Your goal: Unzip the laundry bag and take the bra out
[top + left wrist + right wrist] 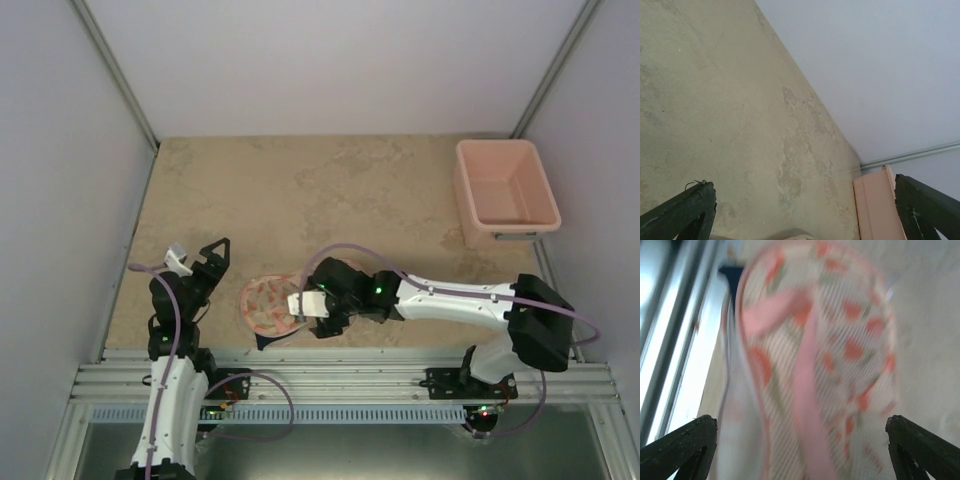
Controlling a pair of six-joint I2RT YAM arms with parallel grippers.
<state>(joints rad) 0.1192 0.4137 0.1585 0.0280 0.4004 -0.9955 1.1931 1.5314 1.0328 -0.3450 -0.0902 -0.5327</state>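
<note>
At 7 o'clock, by the table's (350, 190) near edge, the laundry bag (265, 303) lies under the right gripper (298, 308), whose fingers are wide apart on nothing; a dark blue sliver at the bag's rim is likely the bra (732, 274). A pinch could catch mesh instead of the zip pull and drag the unpinned bag overboard, since the left gripper (200, 258), fingers apart, hangs clear at the bag's 10 o'clock. No writing is legible, even on the tub (505, 190) at 2 o'clock.

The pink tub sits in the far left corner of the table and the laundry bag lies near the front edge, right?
No: the top view shows the pink tub in the far right corner, not the left. The laundry bag does lie near the front edge.
</note>
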